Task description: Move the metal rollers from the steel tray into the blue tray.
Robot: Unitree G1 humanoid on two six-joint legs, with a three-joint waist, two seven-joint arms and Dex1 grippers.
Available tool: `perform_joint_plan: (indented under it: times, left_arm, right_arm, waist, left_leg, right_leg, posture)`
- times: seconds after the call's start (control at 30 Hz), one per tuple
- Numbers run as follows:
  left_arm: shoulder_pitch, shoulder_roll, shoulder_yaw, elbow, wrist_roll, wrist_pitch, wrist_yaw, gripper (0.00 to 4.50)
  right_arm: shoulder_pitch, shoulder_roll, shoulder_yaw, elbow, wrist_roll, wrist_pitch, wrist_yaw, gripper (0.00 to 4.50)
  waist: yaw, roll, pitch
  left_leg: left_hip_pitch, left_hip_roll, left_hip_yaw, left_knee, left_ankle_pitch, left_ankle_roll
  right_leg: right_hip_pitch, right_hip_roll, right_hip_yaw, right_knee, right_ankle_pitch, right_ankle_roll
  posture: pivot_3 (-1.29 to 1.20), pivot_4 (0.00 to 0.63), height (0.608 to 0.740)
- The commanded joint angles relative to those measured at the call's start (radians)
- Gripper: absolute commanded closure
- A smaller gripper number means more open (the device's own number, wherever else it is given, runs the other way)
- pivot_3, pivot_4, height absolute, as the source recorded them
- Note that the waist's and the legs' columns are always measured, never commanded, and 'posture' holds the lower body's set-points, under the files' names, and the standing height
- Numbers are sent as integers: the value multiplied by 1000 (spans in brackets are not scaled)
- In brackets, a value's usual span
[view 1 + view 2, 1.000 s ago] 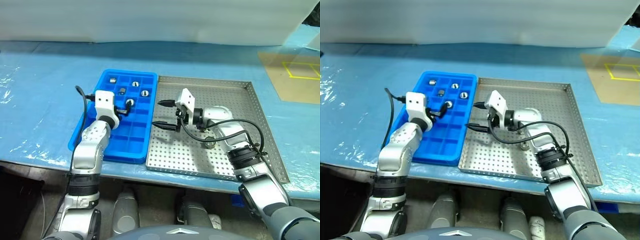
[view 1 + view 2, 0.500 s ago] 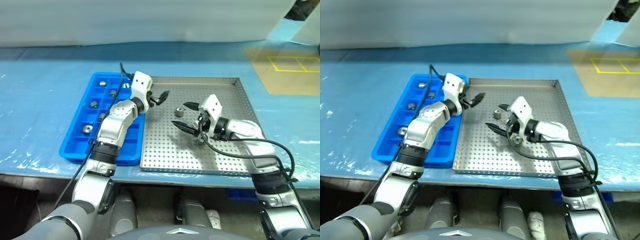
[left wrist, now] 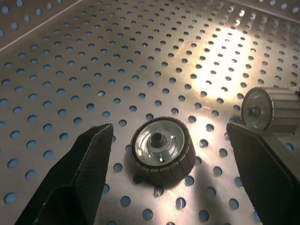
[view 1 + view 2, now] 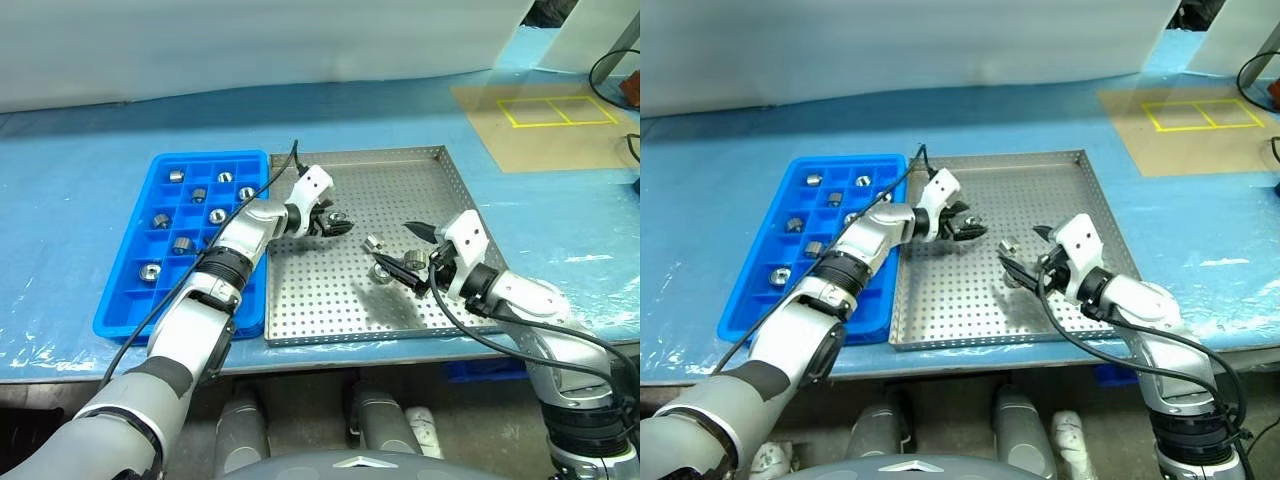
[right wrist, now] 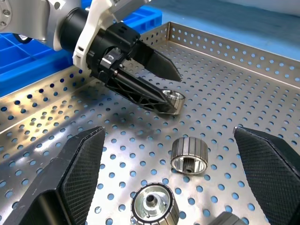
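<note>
On the blue-covered bench (image 4: 80, 130), the blue tray (image 4: 130, 303) lies at nine o'clock of the steel tray (image 4: 400, 185), the two touching along their long sides. It already holds a good share of the metal rollers (image 4: 182, 244): about eight, one to a compartment, mostly in the half toward twelve o'clock, while the compartments toward six o'clock that are not behind the left arm stand bare. The job is well begun but not finished. Over the middle of the steel tray the left hand (image 4: 338, 225) hangs low with its fingers spread wide and nothing in them. One loose roller (image 3: 161, 150) sits on the perforated floor between the two fingers, touched by neither, so the grasp is not yet made. A second roller (image 3: 267, 110) lies just beside it toward three o'clock. The right wrist view shows at least three rollers left on the steel tray, with what may be a fourth cut off at the edge. At four o'clock of the tray's middle the right hand (image 4: 395, 245) hovers, fully open and empty, near those same rollers.
</note>
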Motion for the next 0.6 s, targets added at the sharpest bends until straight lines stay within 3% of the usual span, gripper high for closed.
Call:
perform_joint_plan:
  times: [0.03, 0.07, 0.17, 0.33, 0.6]
  left_arm:
    - [-36, -12, -9, 37, 32, -54, -2, 433]
    - [-37, -16, -5, 50, 37, -62, 0, 433]
    - [-41, -24, 12, 74, 38, -79, 4, 975]
    - [-51, -48, 73, 68, 5, -80, 35, 2612]
    - [17, -44, 131, -134, -48, 23, 53, 2742]
  right_arm:
    - [4, -16, -36, -55, 23, -5, -14, 0]
    - [5, -17, -34, -57, 24, -5, -16, 0]
    - [6, -22, -36, -59, 27, -5, -22, 0]
    - [6, -38, -39, -55, 30, -9, -23, 0]
    - [-75, -29, 24, 26, 31, -39, 15, 0]
  waist:
    - [0, 0, 0]
    - [0, 0, 0]
    - [0, 0, 0]
    - [0, 0, 0]
    - [2, 0, 0]
  left_leg:
    - [0, 0, 0, 0, 0, 0]
    - [0, 0, 0, 0, 0, 0]
    - [0, 0, 0, 1, -1, 1]
    - [-1, 0, 0, 2, -1, 2]
    - [-1, 0, 0, 2, -1, 2]
  right_leg:
    - [0, 0, 0, 0, 0, 0]
    - [0, 0, 0, 0, 0, 0]
    - [1, 0, 0, 0, 0, 0]
    - [1, 0, 0, 0, 0, 0]
    - [1, 0, 0, 0, 0, 0]
  posture:
    - [-554, 150, 740]
    - [-559, 150, 740]
    - [-562, 150, 740]
    - [-556, 150, 740]
    - [-386, 150, 740]
